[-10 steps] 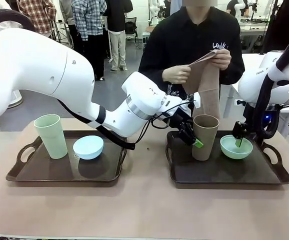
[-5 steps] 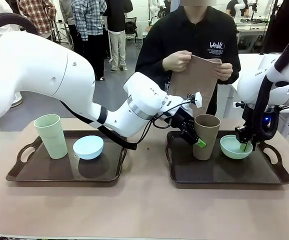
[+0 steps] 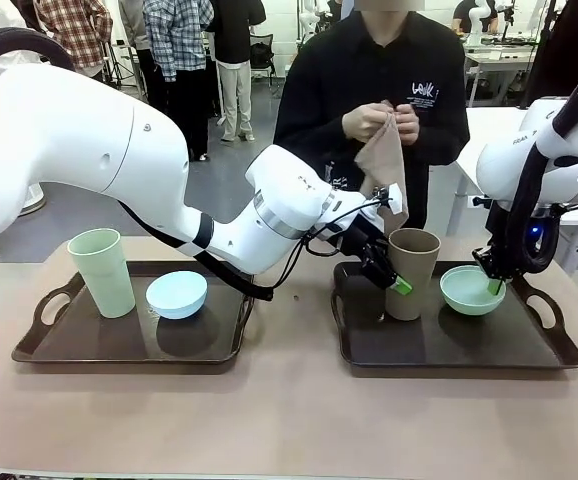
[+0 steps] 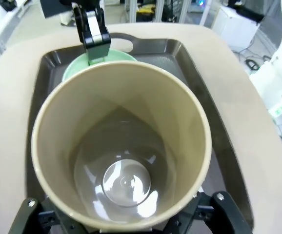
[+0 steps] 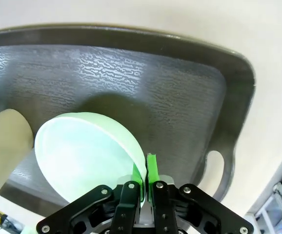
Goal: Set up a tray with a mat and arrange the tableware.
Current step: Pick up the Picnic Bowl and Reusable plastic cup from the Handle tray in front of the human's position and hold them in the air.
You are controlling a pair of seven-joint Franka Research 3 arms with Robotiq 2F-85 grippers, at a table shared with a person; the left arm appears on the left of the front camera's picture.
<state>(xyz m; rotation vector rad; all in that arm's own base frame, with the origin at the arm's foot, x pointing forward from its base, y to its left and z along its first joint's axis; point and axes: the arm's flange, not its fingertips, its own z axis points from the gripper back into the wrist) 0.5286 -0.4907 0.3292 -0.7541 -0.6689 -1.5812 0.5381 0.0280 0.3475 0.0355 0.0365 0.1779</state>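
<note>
While the person's hands hold the mat above the tray's far edge, the tilted bowl could slip. The right gripper pinches only its thin rim, jaws nearly closed, over the tray's right end. The left gripper clasps the cup at the tray's left end, fingers spread wide around its wall.

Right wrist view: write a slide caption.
Right claw shut on the rim of the mint green bowl, dark tray beneath.
</note>
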